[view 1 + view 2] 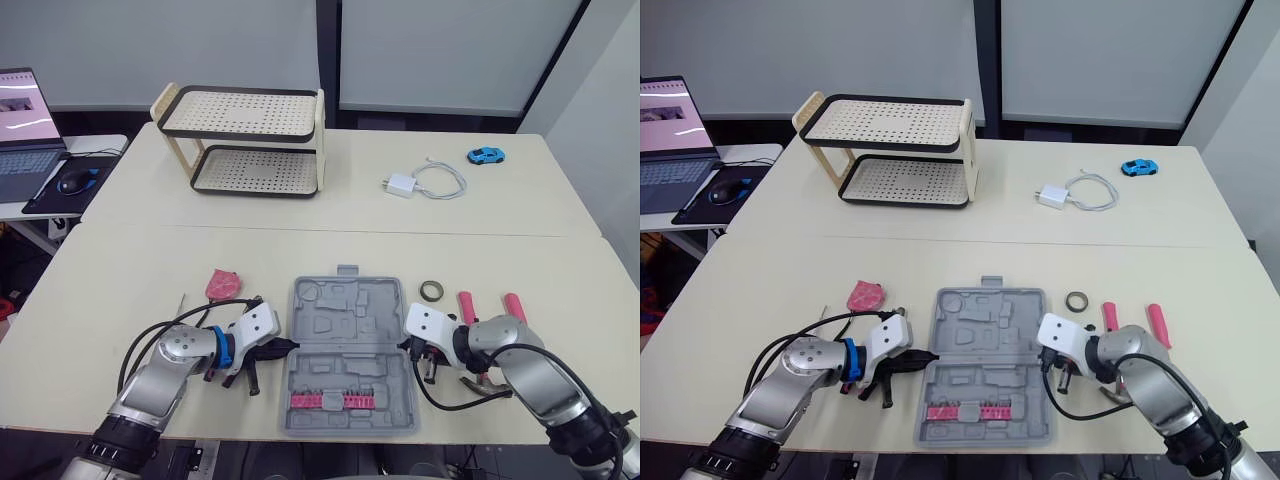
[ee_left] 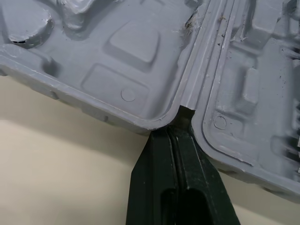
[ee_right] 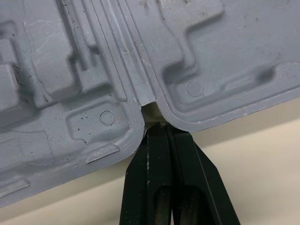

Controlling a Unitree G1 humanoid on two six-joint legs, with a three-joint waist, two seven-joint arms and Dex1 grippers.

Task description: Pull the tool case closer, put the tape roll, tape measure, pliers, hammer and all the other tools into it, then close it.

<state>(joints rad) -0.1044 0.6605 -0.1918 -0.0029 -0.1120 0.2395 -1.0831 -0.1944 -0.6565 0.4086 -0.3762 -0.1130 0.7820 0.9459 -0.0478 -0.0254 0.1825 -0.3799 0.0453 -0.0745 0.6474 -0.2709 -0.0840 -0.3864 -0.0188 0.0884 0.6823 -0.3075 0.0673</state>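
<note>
The grey tool case lies open and flat near the table's front edge, with a row of red bits in its near half. My left gripper is shut, its tip pressed into the hinge notch on the case's left side. My right gripper is shut too, its tip in the right hinge notch. A red tape measure lies left of the case. The tape roll and red-handled tools lie to its right. The hammer is partly hidden under my right arm.
A two-tier perforated rack stands at the back left. A white charger with its cable and a blue toy car lie at the back right. A laptop and mouse sit on a side table to the left.
</note>
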